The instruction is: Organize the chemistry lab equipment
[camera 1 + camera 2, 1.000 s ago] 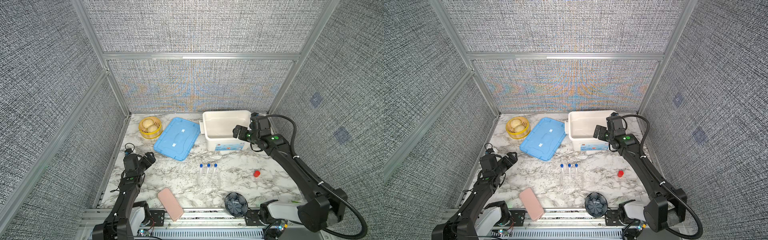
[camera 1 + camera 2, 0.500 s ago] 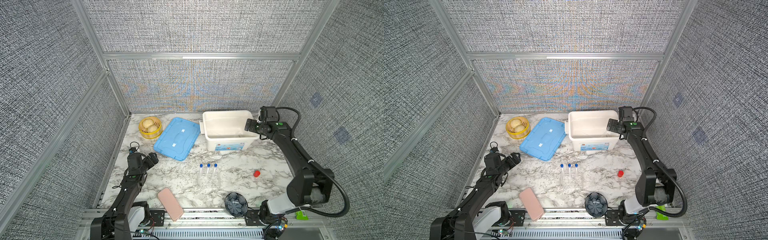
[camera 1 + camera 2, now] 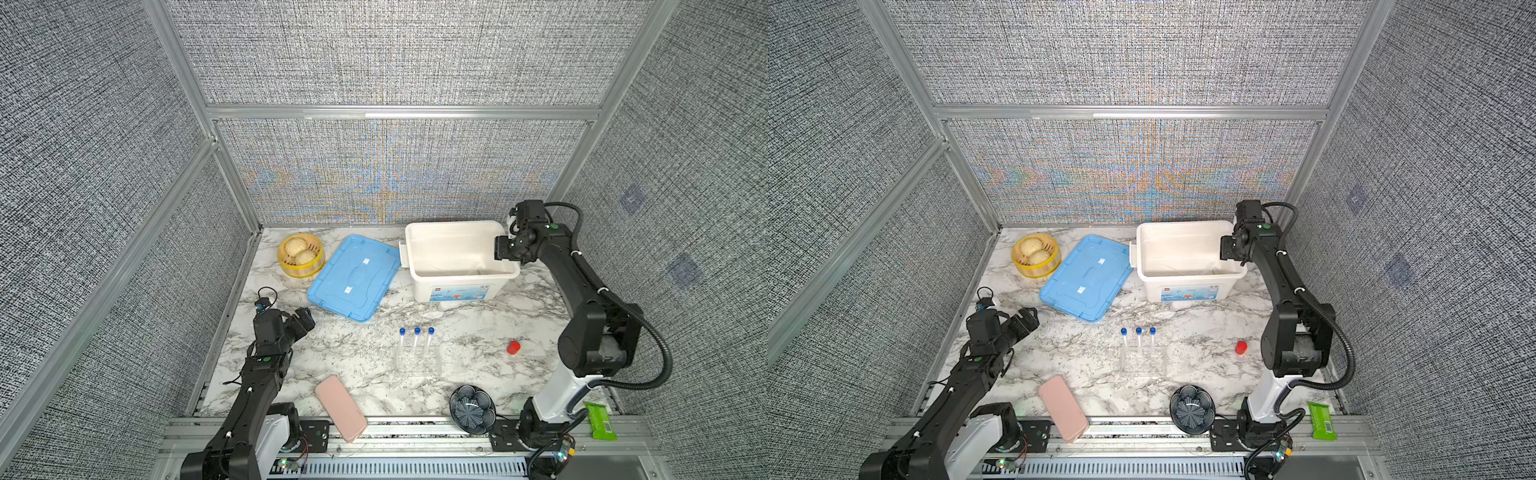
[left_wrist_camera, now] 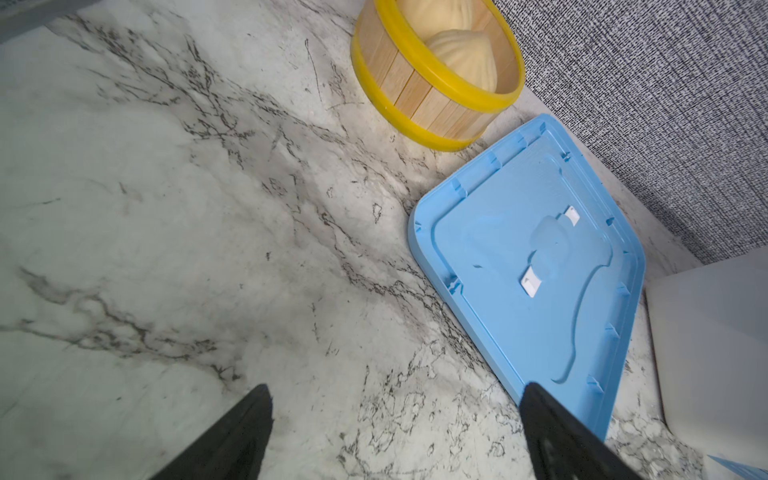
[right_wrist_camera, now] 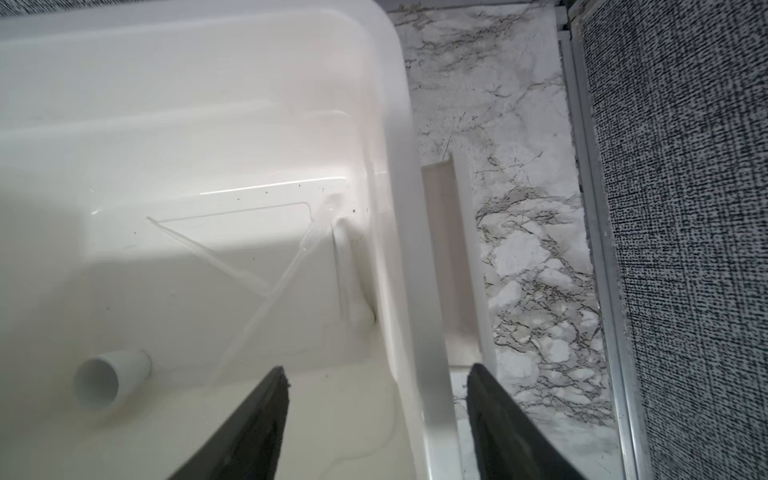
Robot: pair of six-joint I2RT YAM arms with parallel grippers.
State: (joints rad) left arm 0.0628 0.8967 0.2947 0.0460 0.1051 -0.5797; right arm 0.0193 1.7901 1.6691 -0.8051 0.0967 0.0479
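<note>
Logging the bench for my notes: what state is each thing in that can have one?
White bin: open, lid off.
Blue lid: off, flat beside the bin.
Three tubes: capped, upright in the clear rack.
Steamer basket: uncovered, two buns inside.
Left end effector: open, empty.
Right end effector: open, empty, at the bin's rim.

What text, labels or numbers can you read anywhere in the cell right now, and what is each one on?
No text is legible in any view.
The front label on the white bin: blue print with a small red mark, too small to read.
The green packet: a barcode and print, too small to read.
The blue lid: two white tabs, blank.
</note>
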